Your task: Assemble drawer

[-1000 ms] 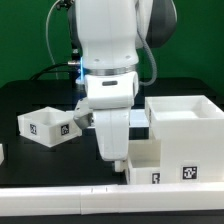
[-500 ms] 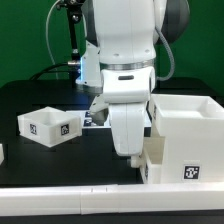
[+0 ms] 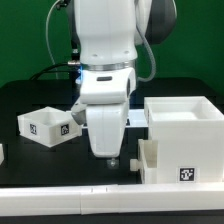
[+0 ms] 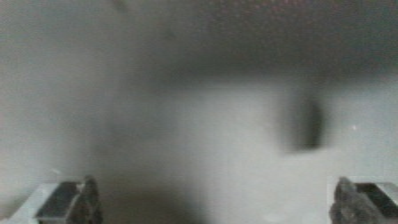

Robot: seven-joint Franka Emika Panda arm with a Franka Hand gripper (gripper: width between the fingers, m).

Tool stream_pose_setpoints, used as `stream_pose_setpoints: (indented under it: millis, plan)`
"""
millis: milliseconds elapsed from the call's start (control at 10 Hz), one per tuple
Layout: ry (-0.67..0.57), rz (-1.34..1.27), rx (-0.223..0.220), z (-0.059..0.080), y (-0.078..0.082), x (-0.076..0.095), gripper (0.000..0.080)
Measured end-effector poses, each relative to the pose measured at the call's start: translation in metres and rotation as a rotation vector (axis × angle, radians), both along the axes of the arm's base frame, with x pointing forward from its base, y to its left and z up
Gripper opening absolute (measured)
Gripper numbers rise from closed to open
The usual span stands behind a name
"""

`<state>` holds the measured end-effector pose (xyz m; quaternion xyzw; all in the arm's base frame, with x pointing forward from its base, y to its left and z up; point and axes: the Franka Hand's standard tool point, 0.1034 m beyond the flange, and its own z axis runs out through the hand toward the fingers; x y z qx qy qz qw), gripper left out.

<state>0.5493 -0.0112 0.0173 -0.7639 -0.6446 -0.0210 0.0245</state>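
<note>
The large white open-topped housing (image 3: 186, 118) stands at the exterior view's right. A small white tray (image 3: 158, 162) with a black-and-white tag sits low against its left side. A second small tagged tray (image 3: 45, 124) sits apart at the exterior view's left. My gripper (image 3: 108, 158) points down over the black table between them, just left of the right tray and not touching it. In the wrist view the fingertips (image 4: 64, 204) stand far apart with nothing between them. The surface beyond them is a grey-white blur.
A white strip (image 3: 90, 190) runs along the table's front edge. A small white piece (image 3: 2, 152) shows at the far left edge. A dark stand with cables (image 3: 66, 40) rises behind the arm.
The gripper swung right to the tray by the housing, then back left and a little up. That tray now sits further right, against the housing.
</note>
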Motion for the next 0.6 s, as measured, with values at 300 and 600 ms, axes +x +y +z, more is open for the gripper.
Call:
stream_pose_setpoints:
  millis: [300,600]
  plan:
    - [-0.002,0.073,-0.001,0.005,-0.001,0.012,0.0649]
    - [-0.025,0.076,0.003,0.004,0.003,0.013,0.0649]
